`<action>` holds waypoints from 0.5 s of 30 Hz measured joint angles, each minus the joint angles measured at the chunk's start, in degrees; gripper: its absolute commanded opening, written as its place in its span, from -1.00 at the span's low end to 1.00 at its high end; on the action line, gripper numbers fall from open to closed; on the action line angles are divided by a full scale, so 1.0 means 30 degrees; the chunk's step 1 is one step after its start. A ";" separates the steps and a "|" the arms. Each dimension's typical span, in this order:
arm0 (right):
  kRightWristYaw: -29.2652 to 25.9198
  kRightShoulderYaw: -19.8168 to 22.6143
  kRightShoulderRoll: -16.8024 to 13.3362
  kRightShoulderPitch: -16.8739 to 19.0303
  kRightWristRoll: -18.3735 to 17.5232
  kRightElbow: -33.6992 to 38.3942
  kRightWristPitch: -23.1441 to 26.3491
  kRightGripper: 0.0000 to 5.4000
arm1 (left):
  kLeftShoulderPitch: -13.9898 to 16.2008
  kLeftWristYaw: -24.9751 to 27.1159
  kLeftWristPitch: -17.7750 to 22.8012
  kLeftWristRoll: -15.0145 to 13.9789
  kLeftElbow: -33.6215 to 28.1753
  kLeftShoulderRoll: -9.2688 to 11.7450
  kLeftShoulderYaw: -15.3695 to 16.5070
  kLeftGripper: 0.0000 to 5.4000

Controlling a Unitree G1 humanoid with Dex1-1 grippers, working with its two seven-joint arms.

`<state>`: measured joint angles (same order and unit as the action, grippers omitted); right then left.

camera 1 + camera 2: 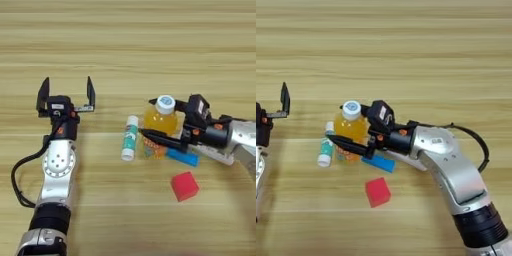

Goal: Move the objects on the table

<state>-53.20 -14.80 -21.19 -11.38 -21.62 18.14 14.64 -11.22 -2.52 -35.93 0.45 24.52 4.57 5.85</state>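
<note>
Wide light-brown wooden table point(128, 45) with horizontal plank grain, filling both views; all objects clustered a bit right of centre, toward the near edge. Left gripper point(67, 95) left of centre, pointing at the far edge, two black fingers spread wide with nothing between them, well apart from the cluster. Right gripper point(348, 132) reaching in from the near right corner toward the left edge, one black finger point(348, 145) lying in front of the orange juice bottle point(351, 125), the other hidden behind the bottle; bottle sitting between the fingers, contact not clear, so cannot tell whether pinched or just bracketed. Bottle seemingly upright, white cap point(351, 108) toward the far edge. White-and-green glue stick point(130, 137) lying flat just left of the bottle, long axis running near-to-far, not touched by any finger. Flat blue block point(378, 163) under the right wrist, just right of the bottle's base. White remote control point(217, 154) mostly hidden beneath the right forearm, only an edge showing. Red cube point(184, 186) alone, nearest the near edge, near the blue block but apart from it
</note>
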 measured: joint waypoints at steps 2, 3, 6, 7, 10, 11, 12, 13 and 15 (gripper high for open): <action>-0.0905 -0.0479 0.0196 0.0008 -0.0210 -0.0152 -0.0550 0.31 | 0.0000 0.0000 -0.0004 0.0000 -0.0001 -0.0001 0.0000 1.00; -0.1162 -0.0656 0.0265 -0.0002 -0.0217 -0.0216 -0.0790 0.31 | 0.0000 0.0000 -0.0004 0.0000 -0.0005 -0.0002 -0.0001 1.00; -0.1707 -0.1321 0.0515 -0.0114 -0.0156 -0.0742 -0.1340 0.31 | 0.0002 0.0000 -0.0004 0.0000 -0.0039 -0.0011 -0.0010 1.00; -0.1857 -0.1500 0.0626 -0.0219 -0.0119 -0.0982 -0.1384 0.31 | 0.0003 -0.0001 -0.0004 0.0000 -0.0064 -0.0015 -0.0007 1.00; -0.2306 -0.1954 0.0822 -0.0480 -0.0076 -0.1651 -0.1675 0.31 | 0.0019 -0.0008 -0.0003 0.0000 -0.0198 -0.0107 -0.0012 1.00; -0.2497 -0.2094 0.0937 -0.0530 -0.0068 -0.1849 -0.1733 0.31 | 0.0035 -0.0009 -0.0001 0.0000 -0.0294 -0.0162 -0.0017 1.00; -0.2674 -0.2207 0.1014 -0.0562 -0.0069 -0.1994 -0.1775 0.31 | 0.0045 -0.0009 -0.0001 0.0001 -0.0361 -0.0179 -0.0028 1.00; -0.2883 -0.2365 0.1124 -0.0608 -0.0068 -0.2297 -0.1901 0.31 | 0.0058 -0.0009 0.0001 0.0000 -0.0452 -0.0188 -0.0033 1.00; -0.3111 -0.2526 0.1349 -0.0635 0.0001 -0.2890 -0.2329 0.31 | 0.0095 -0.0008 0.0014 0.0000 -0.0516 -0.0191 -0.0034 1.00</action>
<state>-62.53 -22.38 -17.14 -13.28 -21.62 9.47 7.65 -10.93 -2.55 -35.89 0.45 22.98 4.00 5.75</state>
